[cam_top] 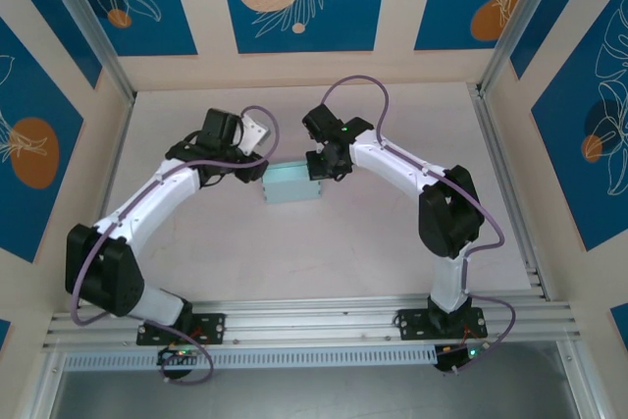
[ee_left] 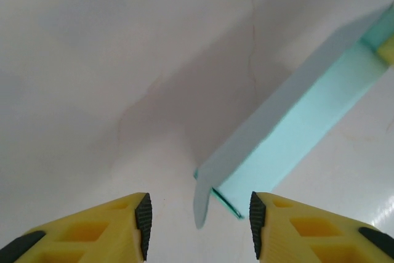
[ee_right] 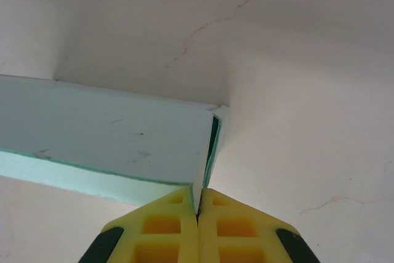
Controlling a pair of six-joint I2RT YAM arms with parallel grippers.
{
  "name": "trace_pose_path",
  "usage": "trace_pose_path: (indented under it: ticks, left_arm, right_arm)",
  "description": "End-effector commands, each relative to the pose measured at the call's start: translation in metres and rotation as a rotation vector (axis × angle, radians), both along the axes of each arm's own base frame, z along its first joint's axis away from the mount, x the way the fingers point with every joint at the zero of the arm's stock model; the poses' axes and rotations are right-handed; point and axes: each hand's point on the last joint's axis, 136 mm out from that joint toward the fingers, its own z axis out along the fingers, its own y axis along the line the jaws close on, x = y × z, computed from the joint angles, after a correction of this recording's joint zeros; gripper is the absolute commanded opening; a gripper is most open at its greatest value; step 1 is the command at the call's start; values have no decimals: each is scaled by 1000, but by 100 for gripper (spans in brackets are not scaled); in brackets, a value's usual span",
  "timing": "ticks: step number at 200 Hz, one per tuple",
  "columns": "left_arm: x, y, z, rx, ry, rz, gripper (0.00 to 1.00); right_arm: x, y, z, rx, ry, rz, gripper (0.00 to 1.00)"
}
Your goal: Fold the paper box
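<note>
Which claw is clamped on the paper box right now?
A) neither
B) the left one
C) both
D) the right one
D: the right claw has its jaws pressed together on a thin end edge of the paper box, while the left claw stands open, with the box's loose end flap hanging between its fingers.

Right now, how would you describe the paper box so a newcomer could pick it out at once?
On the pale table, look to the middle, where the two white arms meet tip to tip. Between the left pincer and the right pincer sits the paper box: a small rectangular block, pale aqua-blue against everything else on the tabletop.
</note>
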Motion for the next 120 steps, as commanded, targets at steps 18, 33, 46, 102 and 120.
trace_pose_path:
  ticks: [18,33,46,102,120]
  left_arm:
    - [-17,1,-20,29,132,-48,45]
    - [-13,6,-24,54,124,-23,45]
    - [-9,10,-26,76,107,-3,44]
    - [10,6,-32,63,51,16,37]
    - [11,4,-36,58,67,9,32]
  right_arm:
    - [-13,0,-15,-35,68,25,0]
    - [-14,1,-16,-36,70,28,0]
    - [-13,1,-16,-35,69,28,0]
    - [-12,2,-15,-29,65,31,0]
    - [-13,3,-15,-28,66,33,0]
